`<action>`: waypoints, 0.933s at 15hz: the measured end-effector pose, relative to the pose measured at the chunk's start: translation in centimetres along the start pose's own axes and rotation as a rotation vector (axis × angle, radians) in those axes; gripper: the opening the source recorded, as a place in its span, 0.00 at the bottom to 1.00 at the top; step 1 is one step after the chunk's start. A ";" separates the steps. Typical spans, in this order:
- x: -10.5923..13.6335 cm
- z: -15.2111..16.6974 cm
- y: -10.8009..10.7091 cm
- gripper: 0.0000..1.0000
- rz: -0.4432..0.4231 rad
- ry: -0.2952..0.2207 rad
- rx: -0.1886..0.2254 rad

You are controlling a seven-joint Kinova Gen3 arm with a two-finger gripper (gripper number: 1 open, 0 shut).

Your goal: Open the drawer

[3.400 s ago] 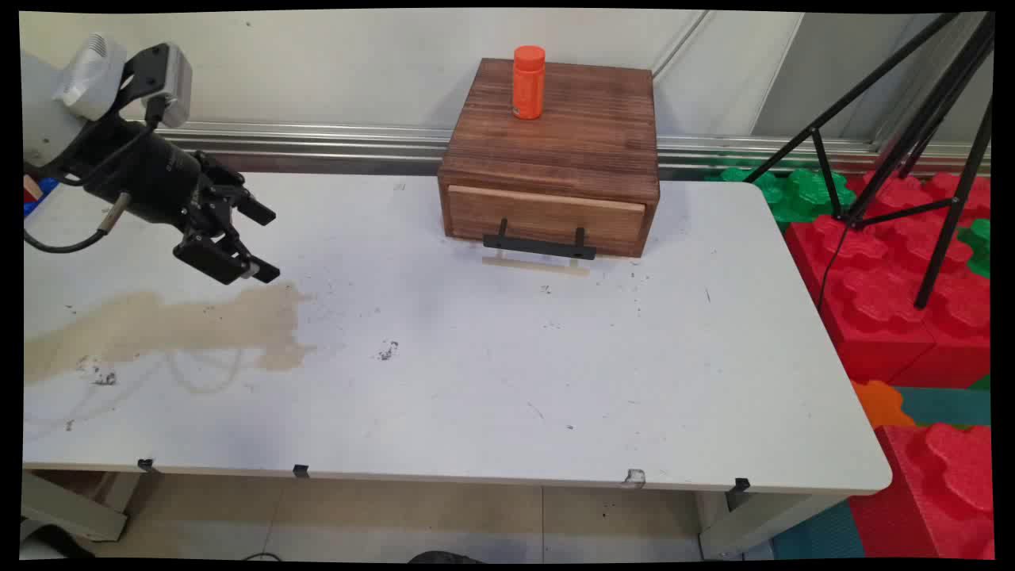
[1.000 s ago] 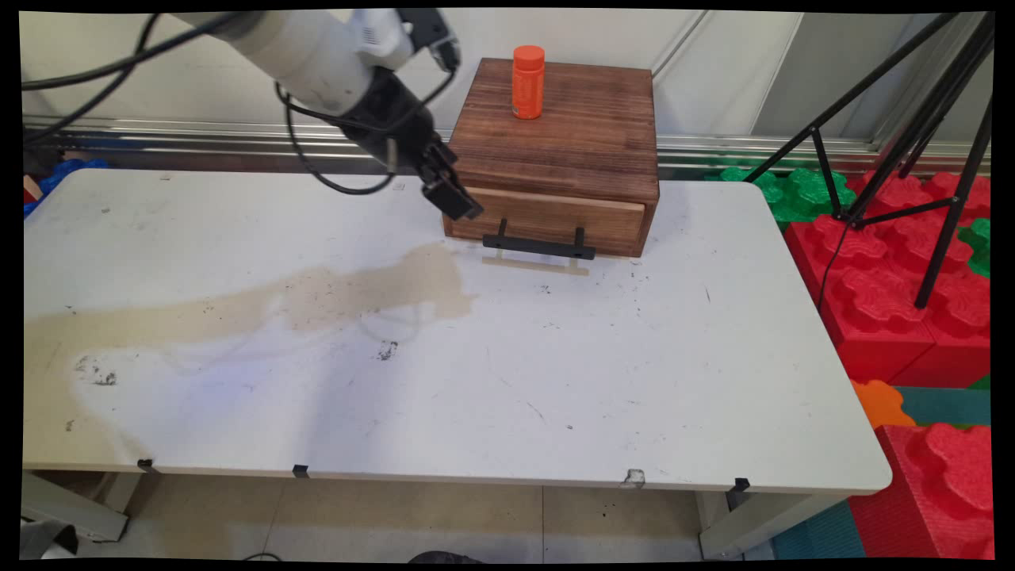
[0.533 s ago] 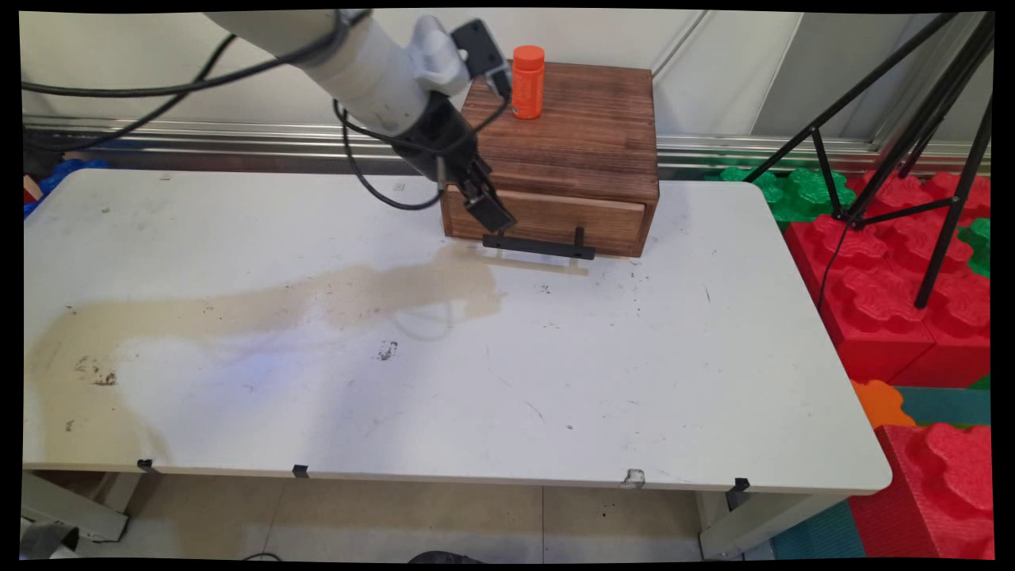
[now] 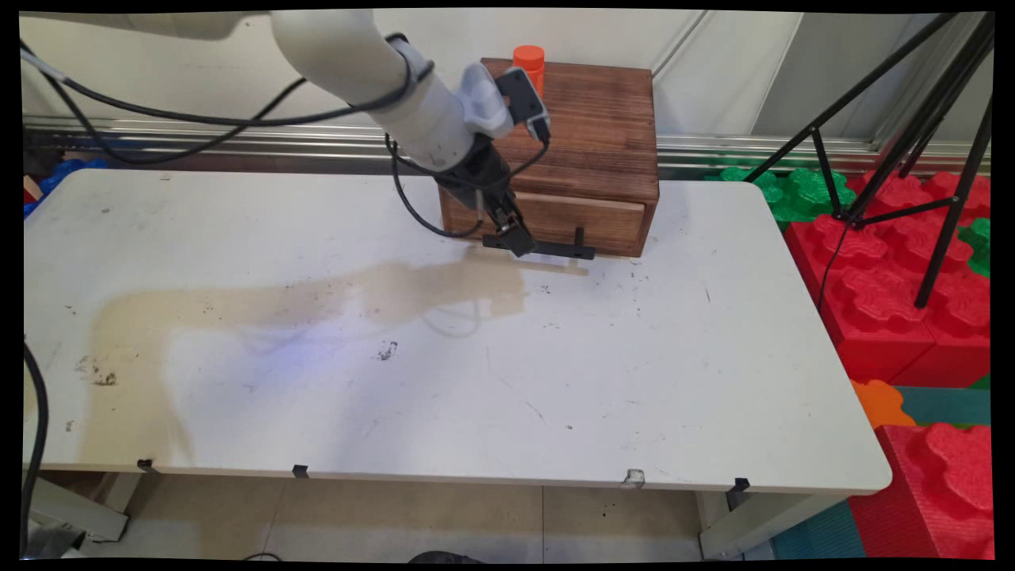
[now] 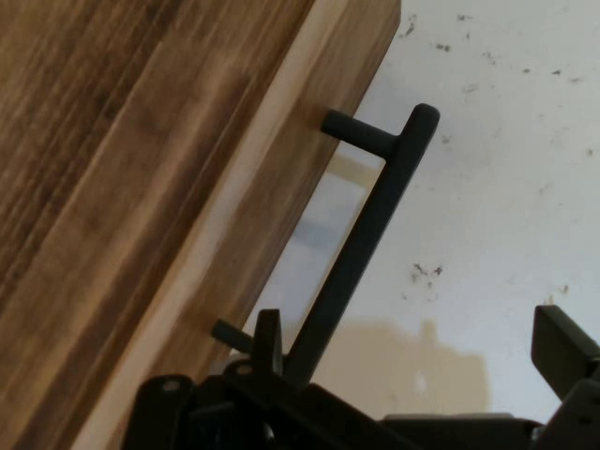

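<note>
Nearest the camera, a white table [image 4: 476,396], scuffed and speckled, with a broad tan shadow of the arm across its left and middle. Farther back, at the far edge, a dark wooden box [image 4: 587,151] with one drawer [image 4: 591,216] in its front, shut flush. Across the drawer front, a black bar handle [image 4: 555,250] on two short posts, standing just off the wood, leaving room behind the bar for a finger.

Reaching in from the upper left, a white arm with hanging black cables, ending in a black gripper [image 4: 517,238] angled down at the handle's left end. In the hand view, fingers spread, not pinching anything: one finger [image 5: 267,342] still above the gap between drawer face and bar [image 5: 361,239], near the lower post; the other finger [image 5: 562,352] well out over bare table [image 5: 506,141] on the bar's outer side. Bar thus below the opening between the two fingers, apparently not touched yet.

On the box's top, toward the back left, an orange bottle [image 4: 529,59], mostly hidden behind the wrist camera.

Beyond the table's right end, red and green foam blocks [image 4: 888,293] and a black tripod [image 4: 928,143].
</note>
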 end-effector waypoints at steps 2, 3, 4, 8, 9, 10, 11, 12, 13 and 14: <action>0.0 1.2 0.0 1.00 0.003 -0.003 -0.001; 0.1 2.1 0.0 1.00 0.007 -0.005 -0.003; 0.1 2.9 0.0 1.00 0.011 -0.005 -0.004; 0.1 5.6 -0.2 1.00 0.029 -0.003 -0.014; 0.1 5.9 -0.2 1.00 0.032 -0.003 -0.016; 0.1 6.5 -0.2 1.00 0.036 -0.003 -0.019; 0.1 7.0 -0.3 1.00 0.041 -0.003 -0.023; 0.0 7.5 -0.3 1.00 0.047 -0.003 -0.027; 0.0 8.0 -0.3 1.00 0.051 -0.002 -0.030; -0.1 8.3 -0.4 1.00 0.055 -0.002 -0.033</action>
